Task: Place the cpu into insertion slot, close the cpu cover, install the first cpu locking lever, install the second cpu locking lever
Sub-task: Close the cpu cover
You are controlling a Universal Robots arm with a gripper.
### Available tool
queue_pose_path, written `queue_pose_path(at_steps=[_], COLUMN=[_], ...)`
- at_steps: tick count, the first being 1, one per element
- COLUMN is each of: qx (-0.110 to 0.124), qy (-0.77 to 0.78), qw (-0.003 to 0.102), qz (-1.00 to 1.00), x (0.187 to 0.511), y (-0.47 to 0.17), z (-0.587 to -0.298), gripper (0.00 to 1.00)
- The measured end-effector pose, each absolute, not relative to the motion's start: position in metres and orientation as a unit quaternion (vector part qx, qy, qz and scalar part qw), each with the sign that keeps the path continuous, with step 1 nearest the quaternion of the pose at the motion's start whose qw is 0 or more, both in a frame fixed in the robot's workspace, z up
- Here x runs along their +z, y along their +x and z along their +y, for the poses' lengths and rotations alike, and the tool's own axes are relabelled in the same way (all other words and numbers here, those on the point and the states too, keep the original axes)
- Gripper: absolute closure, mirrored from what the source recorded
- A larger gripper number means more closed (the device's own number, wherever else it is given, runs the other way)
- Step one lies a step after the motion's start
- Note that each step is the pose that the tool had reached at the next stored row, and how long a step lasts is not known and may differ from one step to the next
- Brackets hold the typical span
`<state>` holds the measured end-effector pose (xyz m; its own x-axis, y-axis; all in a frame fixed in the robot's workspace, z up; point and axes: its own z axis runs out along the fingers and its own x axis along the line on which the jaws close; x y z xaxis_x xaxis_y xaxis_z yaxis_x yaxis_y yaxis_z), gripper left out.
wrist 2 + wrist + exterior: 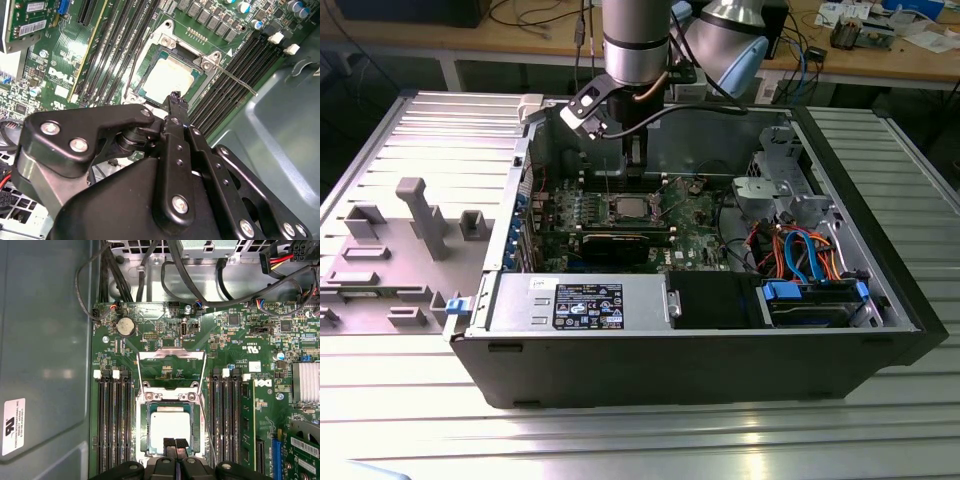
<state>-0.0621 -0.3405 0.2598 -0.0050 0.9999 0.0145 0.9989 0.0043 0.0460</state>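
Observation:
The cpu (170,424) lies flat in the insertion slot (141,427), its dull silver top showing in both wrist views (172,75). The cpu cover (171,356) is swung open and stands on the far side of the socket, with green board showing through its cutout. A thin wire locking lever (207,426) runs along one side of the socket and sticks out over the memory slots (236,80). My gripper (175,444) hangs just above the near edge of the cpu, fingers together with nothing between them. It shows over the socket in the exterior view (636,168).
Long black memory slots (114,425) flank the socket on both sides. Cables (150,275) cross the chassis wall beyond the board. A drive cage (775,190) and bundled wires (800,250) fill the exterior view's right. A grey fixture (420,215) stands outside the case.

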Motion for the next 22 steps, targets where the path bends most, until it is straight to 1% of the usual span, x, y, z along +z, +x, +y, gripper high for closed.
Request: queue_pose_path(at_steps=[17, 20, 22], qx=[0.021, 0.021, 0.020], qy=[0.705, 0.705, 0.705], qw=[0.011, 0.012, 0.013], qz=[0.709, 0.709, 0.709], x=[0.261, 0.267, 0.277], y=[-0.053, -0.053, -0.053], z=[-0.340, -0.340, -0.340], gripper=[0.89, 0.89, 0.89])
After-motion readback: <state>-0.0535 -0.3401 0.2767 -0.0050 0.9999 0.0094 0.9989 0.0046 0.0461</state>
